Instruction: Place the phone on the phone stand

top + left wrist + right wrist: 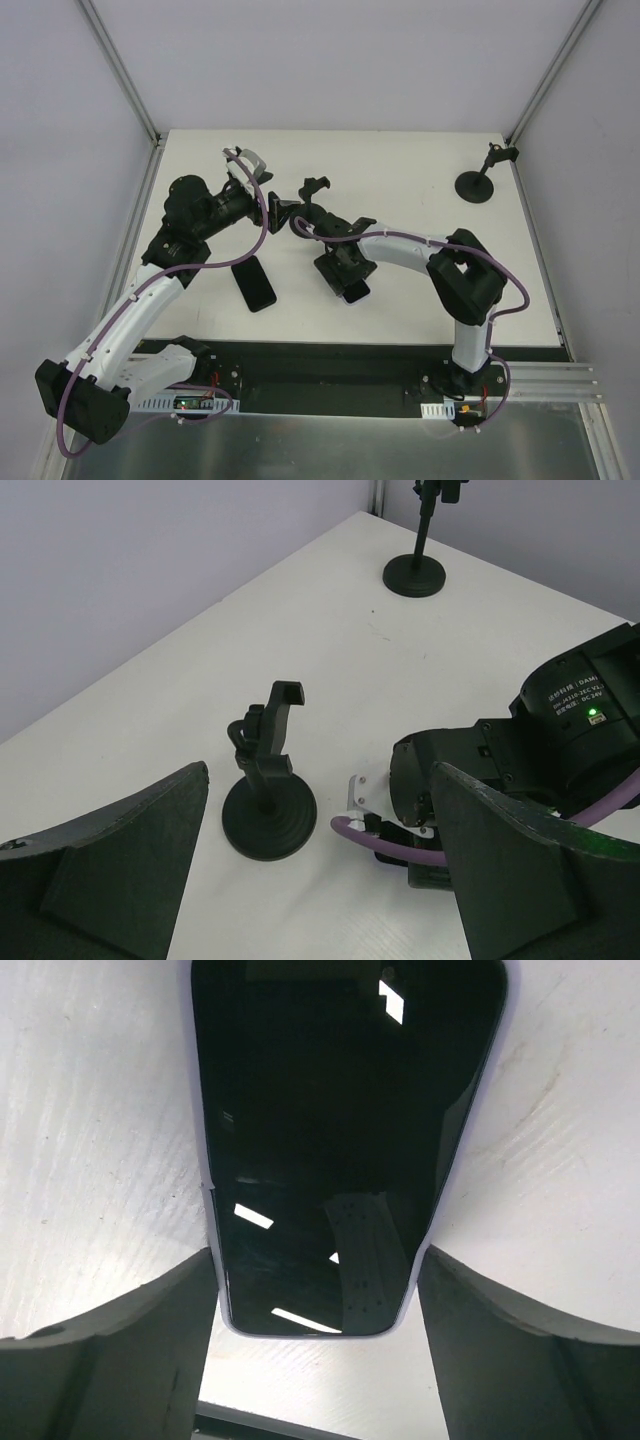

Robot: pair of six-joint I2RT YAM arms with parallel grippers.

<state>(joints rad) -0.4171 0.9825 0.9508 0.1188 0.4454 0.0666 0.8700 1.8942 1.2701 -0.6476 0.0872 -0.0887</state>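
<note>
A black phone [340,1130] with a pale rim lies screen up between the fingers of my right gripper [318,1260]. Both pads press its long edges near its end. In the top view the gripper [348,280] points down at the table's middle and hides most of the phone [358,293]. The black phone stand [315,186] with an upright clamp stands just behind it, and in the left wrist view its stem rises from a round base [268,825]. My left gripper [272,208] is open and empty, left of the stand, which shows between its fingers [120,870].
A second black phone [255,284] lies flat left of the right gripper. A second stand [480,182] on a round base is at the far right corner, also seen in the left wrist view [415,575]. The right arm's wrist [560,740] is close to the left gripper.
</note>
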